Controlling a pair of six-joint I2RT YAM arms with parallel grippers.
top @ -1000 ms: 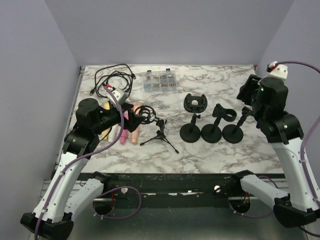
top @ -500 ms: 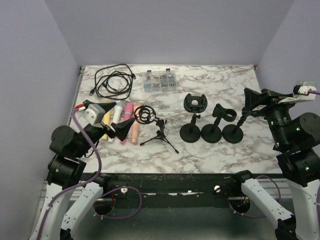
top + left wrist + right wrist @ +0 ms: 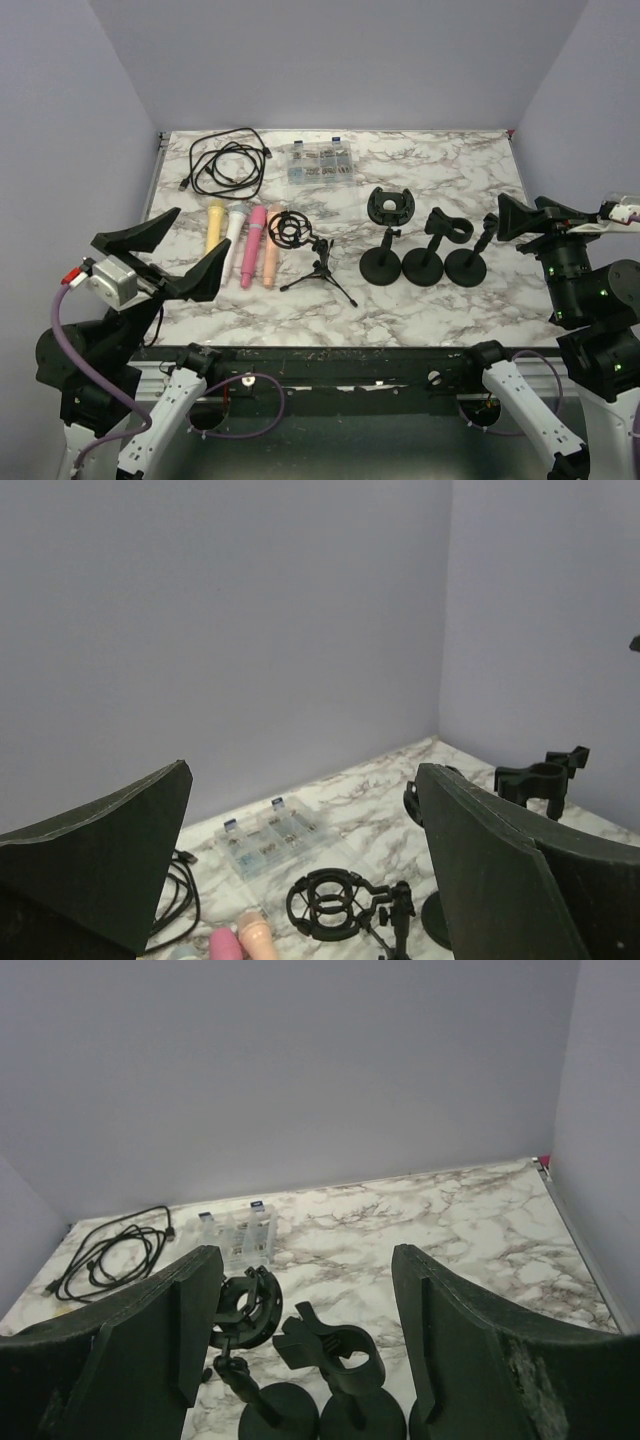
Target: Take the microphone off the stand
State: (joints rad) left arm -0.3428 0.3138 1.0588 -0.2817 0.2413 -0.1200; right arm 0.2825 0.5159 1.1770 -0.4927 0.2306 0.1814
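Note:
Four microphones lie side by side on the marble table: yellow (image 3: 214,224), white (image 3: 236,224), pink (image 3: 252,244) and peach (image 3: 270,259). The tripod stand (image 3: 320,268) beside them carries an empty black shock mount (image 3: 290,228), which also shows in the left wrist view (image 3: 335,904). My left gripper (image 3: 166,256) is open and empty, raised near the table's front left edge, well short of the microphones. My right gripper (image 3: 528,216) is open and empty, raised at the right, beside the round-base stands.
Three round-base stands (image 3: 385,262) (image 3: 423,265) (image 3: 466,265) with empty clips stand right of centre. A black coiled cable (image 3: 226,160) and a clear parts box (image 3: 320,161) lie at the back. Purple walls close in the left, back and right.
Both arms have pulled back toward the near edge and risen. My left gripper left the microphones by the tripod stand; the white microphone now lies uncovered on the table.

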